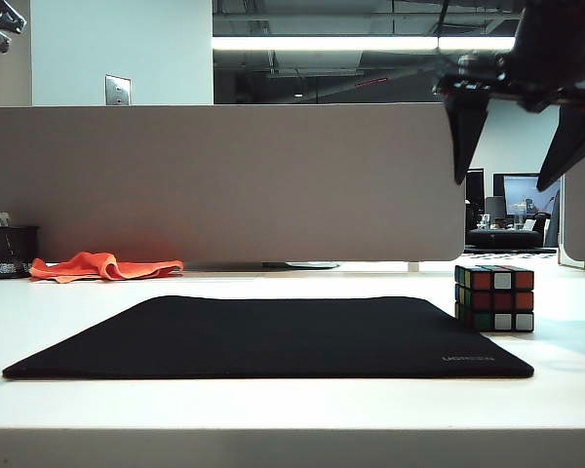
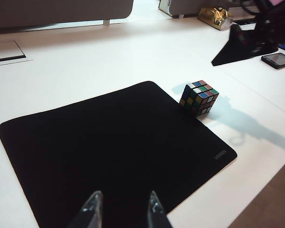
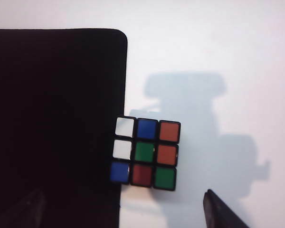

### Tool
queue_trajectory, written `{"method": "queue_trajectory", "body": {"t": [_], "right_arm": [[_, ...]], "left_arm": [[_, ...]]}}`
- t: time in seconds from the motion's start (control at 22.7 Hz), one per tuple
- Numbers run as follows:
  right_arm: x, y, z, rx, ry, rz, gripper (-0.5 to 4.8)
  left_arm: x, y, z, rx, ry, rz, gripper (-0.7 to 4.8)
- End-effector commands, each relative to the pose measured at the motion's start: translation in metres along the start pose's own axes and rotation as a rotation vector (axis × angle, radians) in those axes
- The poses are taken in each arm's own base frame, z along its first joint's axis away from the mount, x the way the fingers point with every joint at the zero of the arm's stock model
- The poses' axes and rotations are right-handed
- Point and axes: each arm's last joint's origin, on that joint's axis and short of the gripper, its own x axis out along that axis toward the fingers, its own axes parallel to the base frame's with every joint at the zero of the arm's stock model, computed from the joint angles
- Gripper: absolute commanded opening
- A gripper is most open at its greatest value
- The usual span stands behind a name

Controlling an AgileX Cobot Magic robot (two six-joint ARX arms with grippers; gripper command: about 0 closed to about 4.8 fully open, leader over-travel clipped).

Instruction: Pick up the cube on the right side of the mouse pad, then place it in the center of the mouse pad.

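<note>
Exterior view shows the right gripper (image 1: 520, 146) hanging in the air at the upper right, its two dark fingers pointing down, spread wide apart and holding nothing. It hovers well above the cube (image 1: 494, 297), which sits on the white table (image 1: 273, 405) touching the right edge of the mouse pad (image 1: 273, 336). From the right wrist camera, looking straight down, the cube (image 3: 145, 152) shows white, blue, orange, green and red stickers on its top face, and one side slightly overlaps the edge of the mouse pad (image 3: 52, 118); the tips of the open fingers (image 3: 221, 213) stand to either side of it, not touching. The left gripper (image 2: 121, 209) hovers off to the left of the mouse pad (image 2: 104, 152), its pale fingers parted and empty, well apart from the cube (image 2: 198, 97). Behind the pad, at the left of the table, lie an orange cloth (image 1: 102, 265) and a black cup (image 1: 11, 252) in front of a grey partition (image 1: 224, 180).
</note>
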Motion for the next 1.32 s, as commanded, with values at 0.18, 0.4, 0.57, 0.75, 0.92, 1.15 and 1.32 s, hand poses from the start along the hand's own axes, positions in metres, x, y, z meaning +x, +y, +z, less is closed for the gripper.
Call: {"method": "queue_trajectory", "body": {"t": [0.18, 0.4, 0.57, 0.75, 0.92, 1.15, 1.32], "right_arm": [[0.019, 0.004, 0.012, 0.032, 0.024, -0.018, 4.79], [0.041, 0.003, 0.008, -0.015, 0.097, -0.122, 4.79], [0.052, 0.003, 0.005, -0.020, 0.139, -0.141, 4.79], [0.058, 0.004, 0.004, -0.008, 0.164, -0.101, 4.79], [0.064, 0.005, 0.004, 0.002, 0.175, -0.085, 4.79], [0.077, 0.005, 0.001, 0.007, 0.206, -0.094, 4.79], [0.090, 0.006, -0.001, 0.014, 0.233, -0.086, 4.79]], "left_arm": [[-0.001, -0.001, 0.003, 0.012, -0.012, -0.005, 1.22], [-0.001, -0.001, 0.003, 0.012, -0.012, -0.005, 1.22], [-0.001, -0.001, 0.003, 0.012, -0.012, -0.005, 1.21], [-0.001, -0.001, 0.002, 0.009, -0.008, -0.005, 1.21], [-0.001, -0.001, 0.002, 0.007, -0.005, -0.005, 1.21], [-0.001, -0.001, 0.002, 0.006, -0.003, -0.005, 1.21], [-0.001, -0.001, 0.001, 0.003, 0.002, -0.005, 1.21]]}}
